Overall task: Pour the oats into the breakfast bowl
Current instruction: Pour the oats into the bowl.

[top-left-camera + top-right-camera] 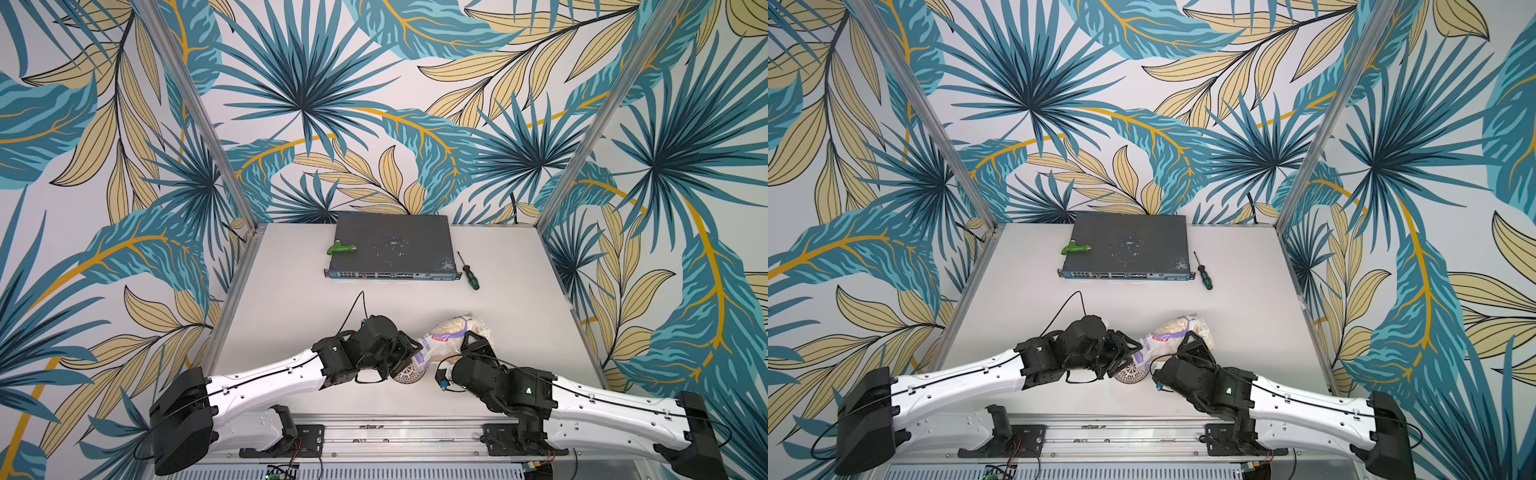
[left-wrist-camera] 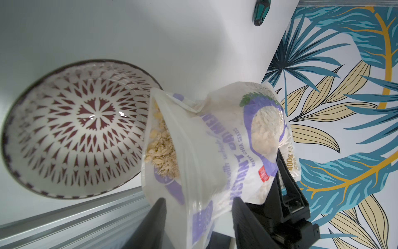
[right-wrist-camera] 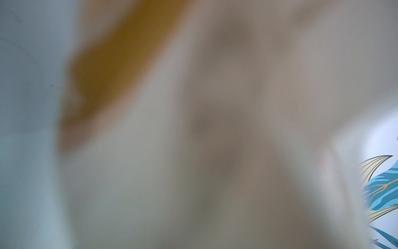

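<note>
bright, even light; both top views bend at their edges; right wrist view nearly all blur; glints in breakfast bowl.

Tropical leaf wallpaper in teal and beige surrounds a white table framed by aluminium posts.

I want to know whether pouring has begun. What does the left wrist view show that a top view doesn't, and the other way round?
Only the left wrist view: the breakfast bowl's inside down to its centre, no flakes in the part that shows, and the oats pouch's open mouth, flakes at its lip, by the bowl's rim. Only a top view: the network switch, with the green fitting at its edge. Both: pouch, bowl, white table and the screwdriver.
</note>
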Controlling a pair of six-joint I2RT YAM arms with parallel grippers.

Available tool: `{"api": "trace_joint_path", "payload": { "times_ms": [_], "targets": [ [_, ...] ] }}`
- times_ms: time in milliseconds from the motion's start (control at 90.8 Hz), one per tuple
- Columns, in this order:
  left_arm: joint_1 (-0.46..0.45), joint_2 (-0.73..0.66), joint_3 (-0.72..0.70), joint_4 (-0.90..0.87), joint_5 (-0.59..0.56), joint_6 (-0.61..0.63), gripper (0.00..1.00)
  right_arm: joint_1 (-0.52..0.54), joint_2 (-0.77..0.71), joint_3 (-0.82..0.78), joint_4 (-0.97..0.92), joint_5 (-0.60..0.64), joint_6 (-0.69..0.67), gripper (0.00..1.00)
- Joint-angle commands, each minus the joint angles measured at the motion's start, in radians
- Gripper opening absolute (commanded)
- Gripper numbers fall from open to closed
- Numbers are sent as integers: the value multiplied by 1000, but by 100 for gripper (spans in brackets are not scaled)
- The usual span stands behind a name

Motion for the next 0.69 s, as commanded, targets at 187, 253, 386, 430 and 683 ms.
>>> {"api": "trace_joint_path", "payload": {
  "times_ms": [187,253,386,430,683],
  "targets": [
    [-4,13,-22,23,-8,-7,53,27,7,5,133,160,-14,0],
    [-4,18,-25,25,-9,-9,53,33,5,5,138,171,-23,0],
    [-4,33,-30,35,-2,-12,53,46,9,3,165,188,-46,0],
    [-4,39,-30,41,-1,-13,53,47,11,0,169,191,-55,0],
    [-4,57,-26,55,-3,-14,53,56,-1,-23,187,208,-77,0]
  ]
}}
